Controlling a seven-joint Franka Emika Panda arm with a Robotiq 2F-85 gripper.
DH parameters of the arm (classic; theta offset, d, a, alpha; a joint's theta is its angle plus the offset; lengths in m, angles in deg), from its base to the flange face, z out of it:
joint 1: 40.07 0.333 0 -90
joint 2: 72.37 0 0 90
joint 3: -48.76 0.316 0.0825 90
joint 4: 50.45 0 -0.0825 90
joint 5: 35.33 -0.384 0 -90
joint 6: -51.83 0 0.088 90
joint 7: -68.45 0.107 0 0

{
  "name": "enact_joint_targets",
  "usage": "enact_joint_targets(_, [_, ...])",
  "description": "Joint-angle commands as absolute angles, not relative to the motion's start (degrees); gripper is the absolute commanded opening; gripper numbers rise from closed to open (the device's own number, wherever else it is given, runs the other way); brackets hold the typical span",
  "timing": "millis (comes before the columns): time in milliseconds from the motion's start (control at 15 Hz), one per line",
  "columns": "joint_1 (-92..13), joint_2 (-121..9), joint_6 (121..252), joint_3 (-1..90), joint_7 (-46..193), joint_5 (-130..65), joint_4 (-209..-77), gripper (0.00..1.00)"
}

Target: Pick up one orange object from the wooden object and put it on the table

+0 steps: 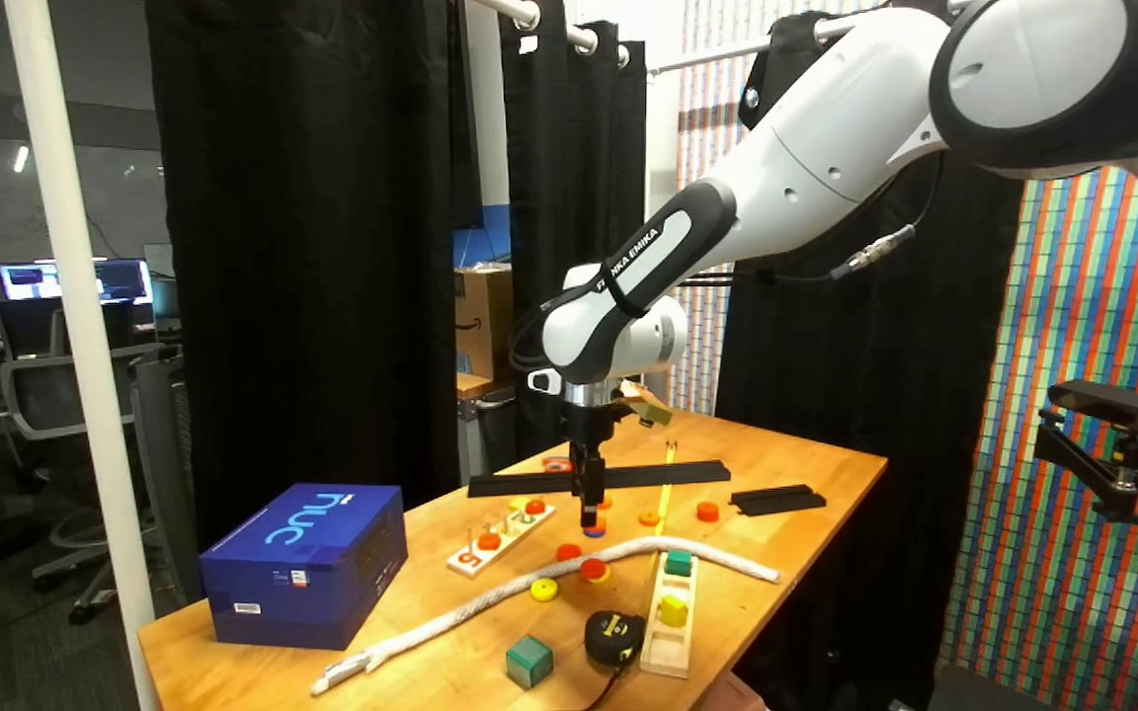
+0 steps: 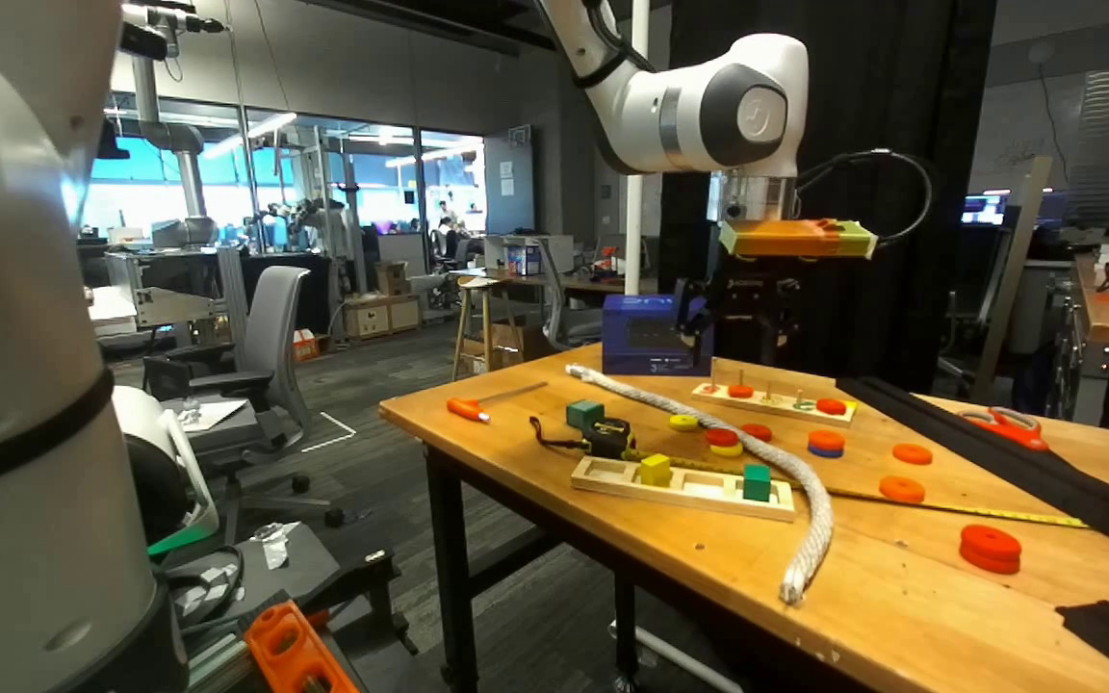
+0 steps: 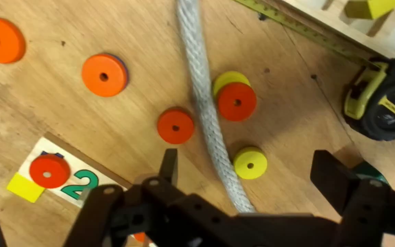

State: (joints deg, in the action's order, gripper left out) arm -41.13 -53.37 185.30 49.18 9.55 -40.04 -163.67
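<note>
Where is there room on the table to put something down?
There's bare table between the blue box, rope and number board, and more between one rope end and the stacked red discs. It's crowded around the lone yellow disc, tape measure and block tray.

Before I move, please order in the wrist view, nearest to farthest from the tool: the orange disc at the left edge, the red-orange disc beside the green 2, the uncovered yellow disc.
1. Yellow disc, framed by the open tool.
2. Red-orange disc, lower left, on the flat pale wooden board.
3. Orange disc, far upper left.
</note>
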Motion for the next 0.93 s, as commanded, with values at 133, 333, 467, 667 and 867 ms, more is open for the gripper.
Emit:
enact_joint_targets(133, [-43.99, -47.38, 190.75, 49.96, 4.28, -32.57, -159.27, 1.0])
enact_joint_targets(333, [-44.75, -42.76, 193.3, 50.09, 3.05, -30.26, -156.19, 1.0])
enact_joint_targets(467, [-45.06, -39.96, 193.82, 50.25, 2.63, -29.14, -153.45, 1.0])
enact_joint_targets(667, [-44.91, -36.4, 192.79, 50.24, 3.27, -27.81, -148.74, 1.0])
enact_joint_targets(867, [-44.46, -34.12, 191.94, 50.43, 3.86, -27.02, -144.38, 1.0])
